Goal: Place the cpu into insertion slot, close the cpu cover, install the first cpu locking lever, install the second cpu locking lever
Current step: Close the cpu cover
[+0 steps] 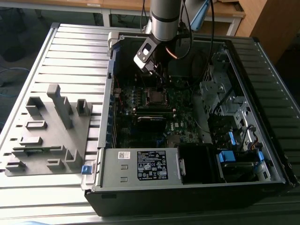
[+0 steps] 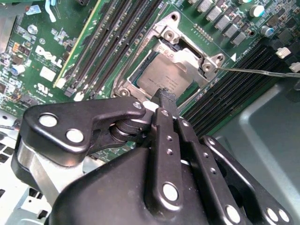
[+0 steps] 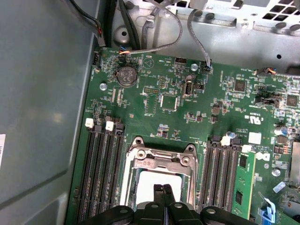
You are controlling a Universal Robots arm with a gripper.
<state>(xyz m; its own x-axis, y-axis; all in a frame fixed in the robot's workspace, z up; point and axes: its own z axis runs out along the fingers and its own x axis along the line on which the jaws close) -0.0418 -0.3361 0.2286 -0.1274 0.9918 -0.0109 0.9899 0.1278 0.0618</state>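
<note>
The cpu (image 2: 157, 75) lies flat in the insertion slot (image 2: 123, 88) on the green board, its grey-silver top showing. The cpu cover (image 2: 190, 55) is down over it, framing the chip. My gripper (image 2: 165, 95) is shut, its two black fingertips pressed together with nothing between them, right at the chip's near edge. In the first wrist view the fingertips (image 3: 159, 191) point at the cpu (image 3: 154, 180) inside the cover (image 3: 161, 161). A thin metal lever rod (image 2: 253, 71) sticks out sideways from one socket corner. In the exterior view the gripper (image 1: 159, 84) hangs just above the insertion slot (image 1: 154, 96).
Long black memory slots (image 3: 101, 173) flank the socket on both sides, one holding a green module (image 3: 243, 185). Grey cables (image 3: 197, 44) hang near the case wall (image 3: 42, 103). A silver power supply (image 1: 140, 166) and a grey fixture (image 1: 51, 129) stand nearby.
</note>
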